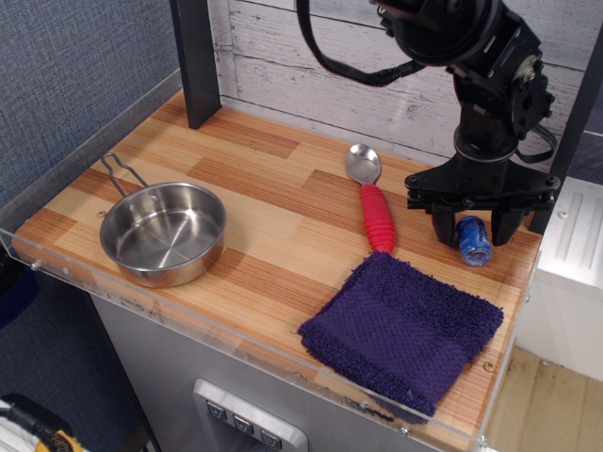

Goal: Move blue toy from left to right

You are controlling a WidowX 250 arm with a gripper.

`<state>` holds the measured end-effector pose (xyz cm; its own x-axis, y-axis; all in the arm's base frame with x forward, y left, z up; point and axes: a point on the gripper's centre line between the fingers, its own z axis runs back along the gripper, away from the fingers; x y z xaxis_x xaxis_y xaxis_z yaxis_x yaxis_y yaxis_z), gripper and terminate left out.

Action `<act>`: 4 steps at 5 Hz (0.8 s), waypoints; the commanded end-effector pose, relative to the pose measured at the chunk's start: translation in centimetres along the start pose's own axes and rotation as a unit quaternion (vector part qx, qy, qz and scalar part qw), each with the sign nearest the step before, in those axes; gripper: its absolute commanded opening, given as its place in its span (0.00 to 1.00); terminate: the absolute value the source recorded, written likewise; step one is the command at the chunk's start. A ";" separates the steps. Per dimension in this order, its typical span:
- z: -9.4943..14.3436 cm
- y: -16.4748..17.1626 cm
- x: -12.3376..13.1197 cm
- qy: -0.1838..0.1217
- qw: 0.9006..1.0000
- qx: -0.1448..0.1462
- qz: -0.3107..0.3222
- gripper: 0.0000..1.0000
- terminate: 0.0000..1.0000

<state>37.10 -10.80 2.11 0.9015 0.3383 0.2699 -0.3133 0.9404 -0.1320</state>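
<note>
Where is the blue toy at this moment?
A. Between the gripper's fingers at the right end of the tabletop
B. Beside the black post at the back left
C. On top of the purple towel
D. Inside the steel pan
A: the blue toy sits between the fingers of the gripper at the tabletop's right end, behind the purple towel.

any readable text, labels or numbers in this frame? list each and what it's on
No text can be read anywhere in this frame.
Blue toy: has a pale label band, too small and blurred to read.
Pan, spoon, towel, end effector: no markings visible.
Buttons on the panel below the table: any symbols are too small to tell.
</note>
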 end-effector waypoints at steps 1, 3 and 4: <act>3.2 0.7 0.7 -0.020 0.999 -0.005 0.025 1.00 0.00; 7.0 1.7 1.9 -0.040 0.998 -0.016 0.045 1.00 0.00; 9.2 3.0 1.5 -0.037 0.997 -0.023 0.062 1.00 0.00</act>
<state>35.26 -7.21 9.13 0.8492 0.4476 0.2803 -0.4122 0.8935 -0.1781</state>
